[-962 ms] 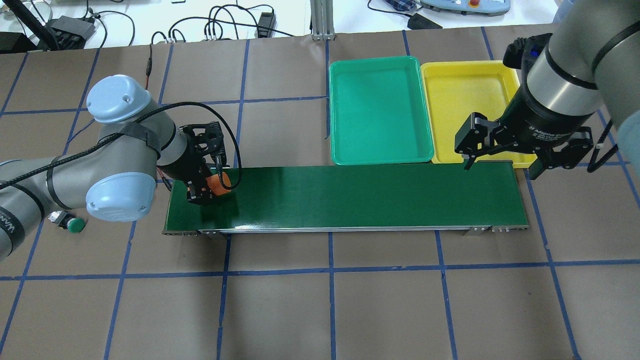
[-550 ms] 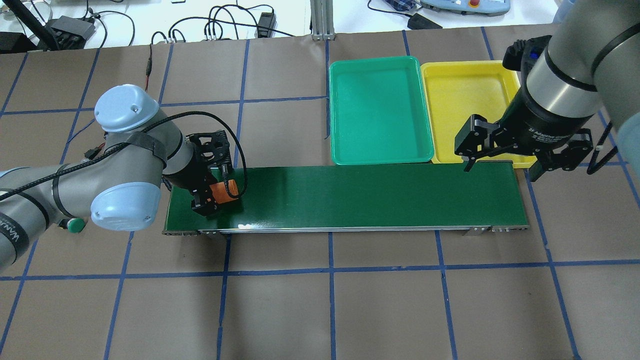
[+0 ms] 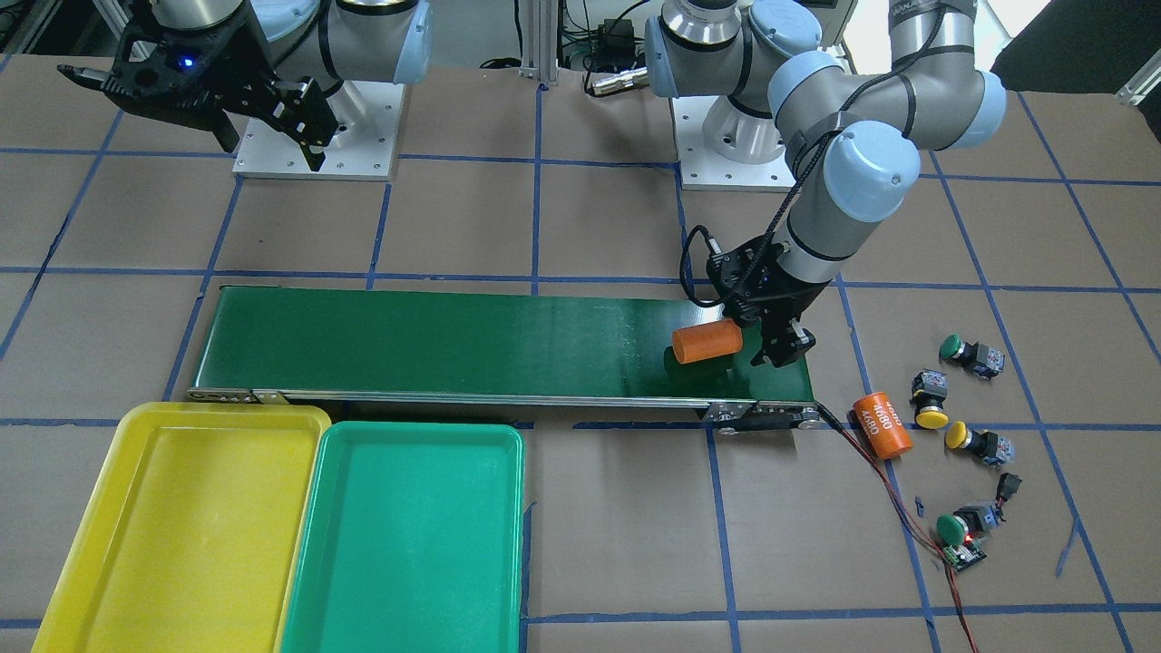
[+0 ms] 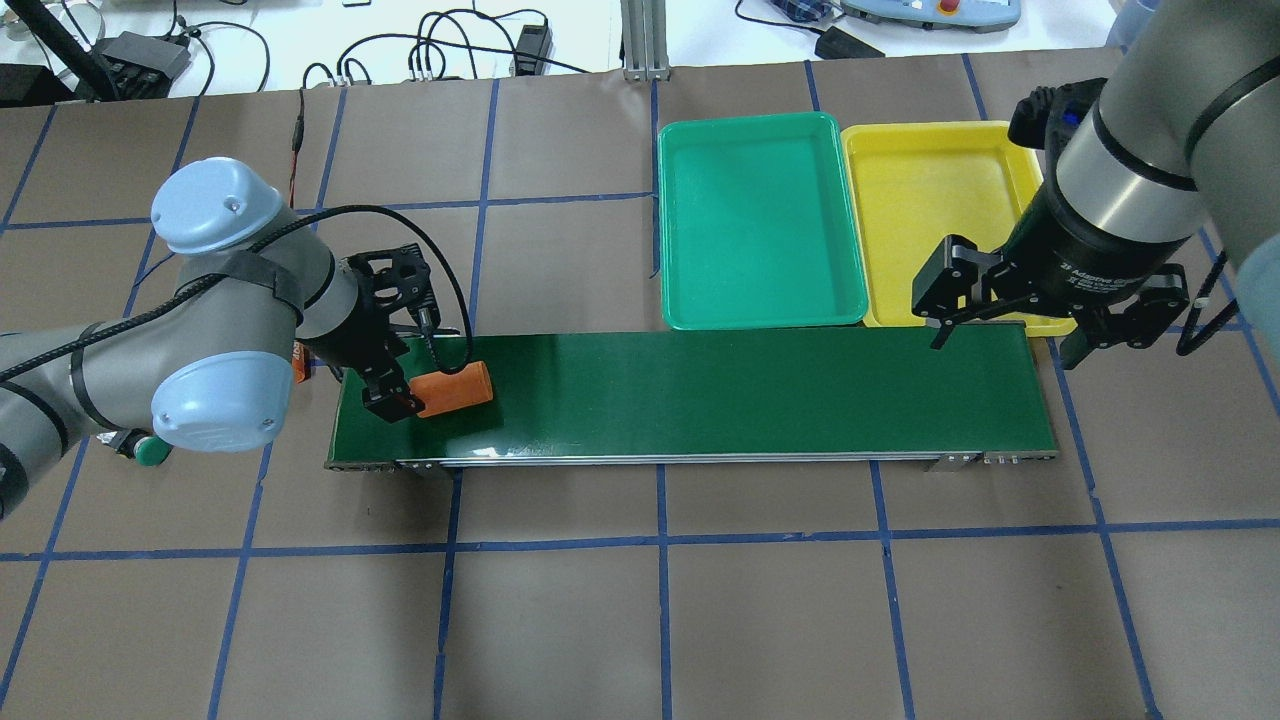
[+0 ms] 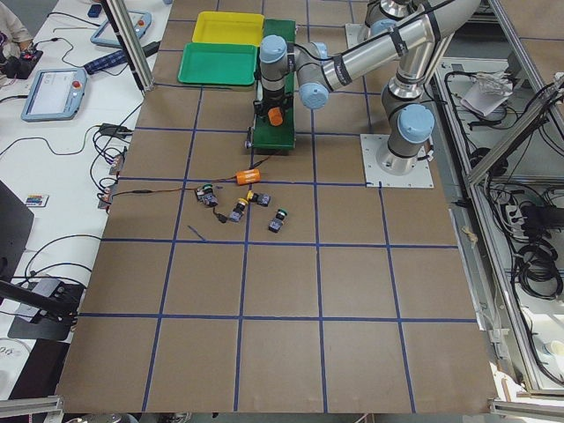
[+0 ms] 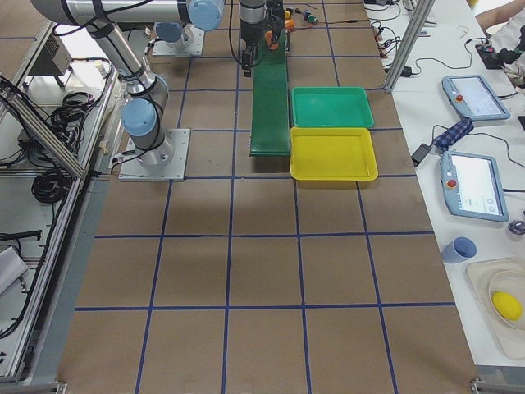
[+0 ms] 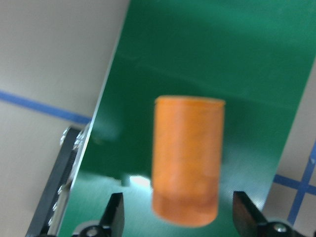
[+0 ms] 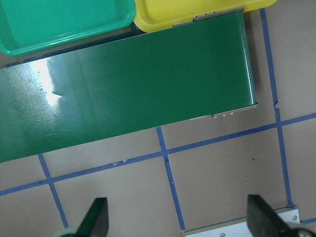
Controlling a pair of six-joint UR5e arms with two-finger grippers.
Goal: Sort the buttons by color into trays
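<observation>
Left hand (image 7: 177, 201) angled low over the conveyor belt (image 7: 197, 49), fingers (image 7: 114, 213) spread astride the orange cylinder (image 7: 186, 158).

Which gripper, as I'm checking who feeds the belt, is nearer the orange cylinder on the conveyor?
Left. The left gripper, open, flanks one end of the orange cylinder on the conveyor belt; the right gripper hovers open at the belt's opposite end, near the yellow tray.
</observation>
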